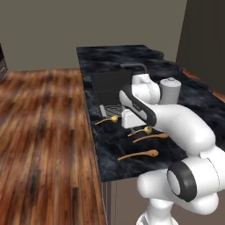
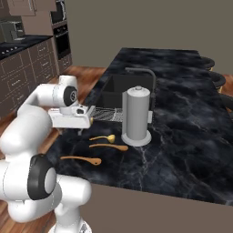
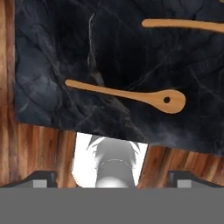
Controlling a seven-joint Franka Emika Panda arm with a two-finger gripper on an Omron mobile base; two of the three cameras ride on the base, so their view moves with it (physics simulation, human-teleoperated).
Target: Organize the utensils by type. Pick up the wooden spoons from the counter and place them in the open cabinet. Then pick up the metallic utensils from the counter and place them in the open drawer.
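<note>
Two wooden spoons lie flat on the worktop (image 1: pixel 110 57), untouched. The wooden spoon (image 3: pixel 131 94) nearer the robot's base sits well off from the hand (image 3: pixel 112 177) in the hand view, its oval bowl (image 3: pixel 169 101) to one side and its slim handle running across toward the worktop's left edge; the second wooden spoon (image 3: pixel 183 25) lies parallel, closer to the hand. In the left base view we see the same pair, (image 1: pixel 139 154) and (image 1: pixel 151 138), just beyond the robot's forearm.

The two metallic utensils flank the hand: one (image 1: pixel 107 120) lies just beside it toward the sink (image 1: pixel 110 85), the other (image 1: pixel 141 131) close on its far side, between the hand and the second wooden spoon. A paper towel holder (image 2: pixel 136 116) stands upright a little beyond the utensils.

The hand hangs above the worktop with its fingers spread wide and nothing between them. We judge the task barely begun: no spoon is lifted, and cabinets with drawers can be made out in the background.

Risks, as we judge them: the spoon is thin and flat against a glossy surface, so fingers closing slightly high would slip over it; a grip taken near the bowl would let the long handle sag or swing; and descending off-line could nudge the neighbouring yellow-headed utensil, or push the spoon over the nearby worktop edge to the wooden floor (image 1: pixel 44 132).
</note>
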